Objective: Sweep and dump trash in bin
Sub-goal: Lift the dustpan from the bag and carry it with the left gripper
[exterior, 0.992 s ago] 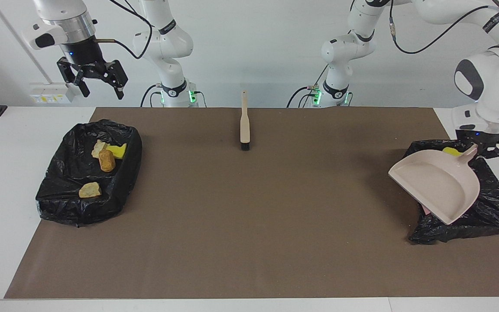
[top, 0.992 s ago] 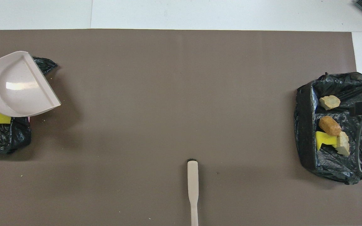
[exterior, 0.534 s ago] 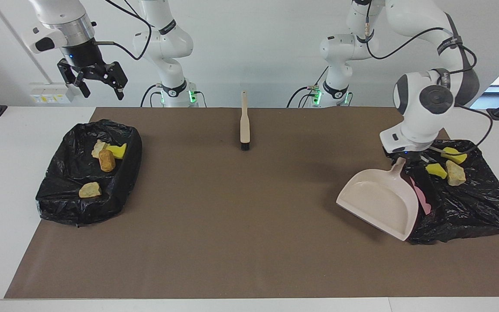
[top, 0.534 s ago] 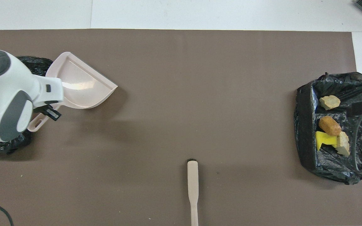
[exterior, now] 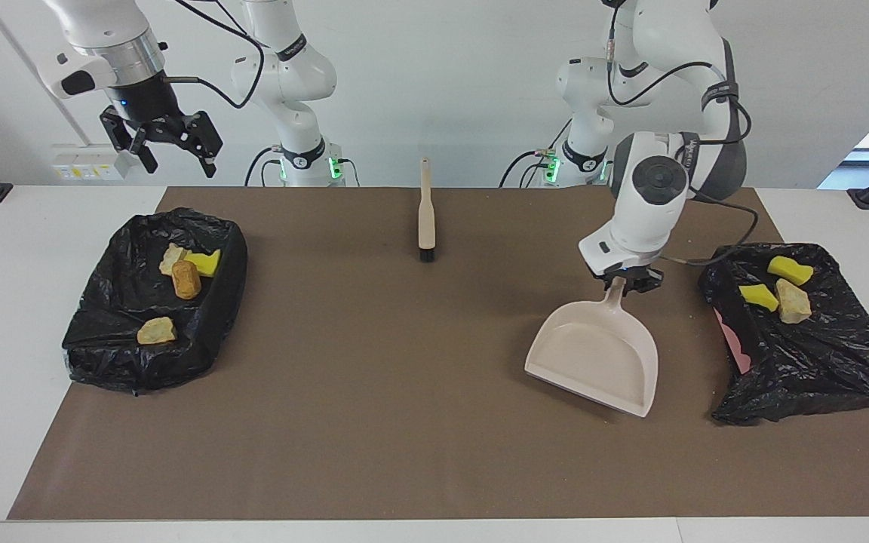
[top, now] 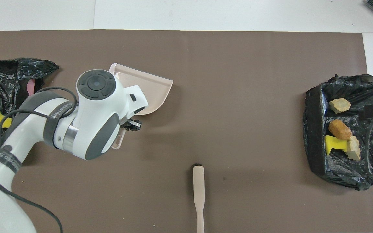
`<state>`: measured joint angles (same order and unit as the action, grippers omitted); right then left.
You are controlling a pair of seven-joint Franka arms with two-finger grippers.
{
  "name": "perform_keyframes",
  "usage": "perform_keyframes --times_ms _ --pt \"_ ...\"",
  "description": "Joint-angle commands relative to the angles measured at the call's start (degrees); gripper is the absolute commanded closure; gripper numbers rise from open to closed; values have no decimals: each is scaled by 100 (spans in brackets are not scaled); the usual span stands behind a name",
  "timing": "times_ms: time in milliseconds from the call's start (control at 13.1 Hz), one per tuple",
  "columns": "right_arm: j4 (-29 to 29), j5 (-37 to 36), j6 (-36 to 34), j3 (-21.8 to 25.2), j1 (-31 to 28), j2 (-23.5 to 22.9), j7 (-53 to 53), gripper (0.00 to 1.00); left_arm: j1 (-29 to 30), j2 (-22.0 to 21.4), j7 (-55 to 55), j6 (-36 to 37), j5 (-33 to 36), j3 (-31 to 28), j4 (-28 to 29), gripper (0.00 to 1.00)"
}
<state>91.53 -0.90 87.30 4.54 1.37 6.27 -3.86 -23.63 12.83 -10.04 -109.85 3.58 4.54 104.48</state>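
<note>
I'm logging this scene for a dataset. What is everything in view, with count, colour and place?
Trash scraps: seven, yellow and tan; four in one bin, three in the other.
Bins: two, black-bagged, one at each end of the mat.
Dustpan: one, beige, empty, held over the mat beside the left arm's bin.
Brush: one, beige, black bristles, on the mat mid-table, near the robots.
Mat: one, brown, covering the table.
Left hand: shut on the dustpan's handle.
Right hand: open, waiting above its bin.

Left gripper (top: pixel 129 124) grips the dustpan (top: pixel 147 94) handle over the brown mat (top: pixel 225 97)
</note>
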Motion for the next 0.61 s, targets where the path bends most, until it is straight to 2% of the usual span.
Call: perform_keyframes --times_ms 0,153,381,534 --pt "180 72 -38 91 74 163 -18 0 -736 552 -892 25 -217 -138 -743 100" --pt "163 63 -72 91 74 164 26 0 -1071 1026 -1847 60 -279 -129 -1339 100" --pt "128 37 -90 -5 74 164 0 0 -1477 2168 -2747 280 -288 -138 -2701 100" --pt "145 63 -47 -6 74 164 -36 0 -1495 2286 -2837 254 -297 -120 -2855 100"
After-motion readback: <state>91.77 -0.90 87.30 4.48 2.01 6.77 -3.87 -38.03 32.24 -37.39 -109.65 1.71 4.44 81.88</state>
